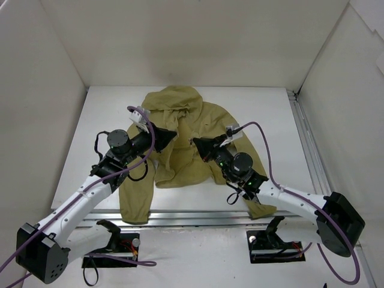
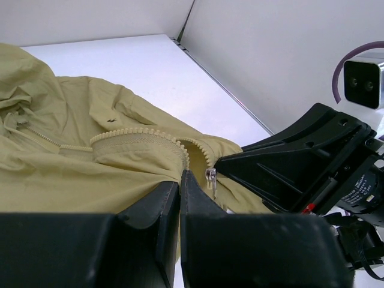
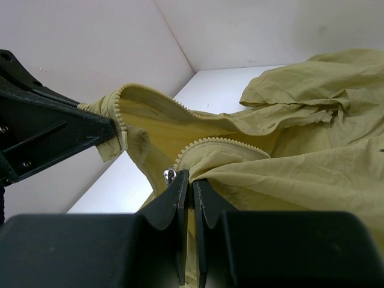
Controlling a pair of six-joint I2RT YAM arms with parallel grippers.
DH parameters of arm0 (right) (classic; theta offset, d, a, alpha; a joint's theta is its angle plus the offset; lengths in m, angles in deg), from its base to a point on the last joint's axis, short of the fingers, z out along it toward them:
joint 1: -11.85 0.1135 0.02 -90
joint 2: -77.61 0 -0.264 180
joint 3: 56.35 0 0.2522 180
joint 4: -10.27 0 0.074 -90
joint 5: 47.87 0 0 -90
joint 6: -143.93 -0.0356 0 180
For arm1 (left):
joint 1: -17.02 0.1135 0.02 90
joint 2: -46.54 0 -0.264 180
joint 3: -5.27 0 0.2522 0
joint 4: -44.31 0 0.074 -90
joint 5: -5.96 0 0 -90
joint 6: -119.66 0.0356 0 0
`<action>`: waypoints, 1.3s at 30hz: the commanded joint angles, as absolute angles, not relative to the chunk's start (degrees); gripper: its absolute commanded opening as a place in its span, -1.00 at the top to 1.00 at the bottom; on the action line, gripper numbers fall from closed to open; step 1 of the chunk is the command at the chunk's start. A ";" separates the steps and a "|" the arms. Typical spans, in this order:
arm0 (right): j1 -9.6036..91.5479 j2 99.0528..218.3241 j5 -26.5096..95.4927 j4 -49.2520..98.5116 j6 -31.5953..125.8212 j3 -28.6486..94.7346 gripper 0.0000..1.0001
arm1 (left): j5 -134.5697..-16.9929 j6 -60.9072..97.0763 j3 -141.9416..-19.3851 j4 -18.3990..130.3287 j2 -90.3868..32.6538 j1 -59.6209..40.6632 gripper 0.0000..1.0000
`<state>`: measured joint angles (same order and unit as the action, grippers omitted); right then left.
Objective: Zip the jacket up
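Top external | left hand (image 1: 170,137) clamped on jacket (image 1: 192,111) | right hand (image 1: 197,144) clamped on jacket

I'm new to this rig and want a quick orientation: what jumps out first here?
An olive jacket lies rumpled on the white table, hood toward the far wall. Both arms meet over its open front: the left gripper and right gripper each pinch a fabric edge beside the pale zipper teeth, a small metal pull by the right one.

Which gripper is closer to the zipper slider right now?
Right. The right gripper pinches the jacket with the slider against its fingertip; the left gripper grips the jacket a short way off.
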<state>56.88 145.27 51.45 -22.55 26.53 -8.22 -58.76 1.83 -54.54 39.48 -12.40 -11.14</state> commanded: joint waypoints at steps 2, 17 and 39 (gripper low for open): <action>57.90 145.81 51.01 -29.32 26.07 -6.21 1.00 | -57.41 3.30 -56.39 33.19 -12.79 -12.07 1.00; 59.04 145.90 51.36 -29.67 25.89 -5.15 1.00 | -58.03 3.38 -56.39 31.79 -13.84 -13.65 1.00; 59.75 146.51 52.50 -29.67 25.72 -3.74 1.00 | -59.26 4.00 -56.57 31.35 -14.81 -15.24 1.00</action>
<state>59.22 146.64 51.50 -23.67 25.72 -6.84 -59.68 2.68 -54.54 36.97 -14.98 -14.88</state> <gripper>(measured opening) 0.021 0.003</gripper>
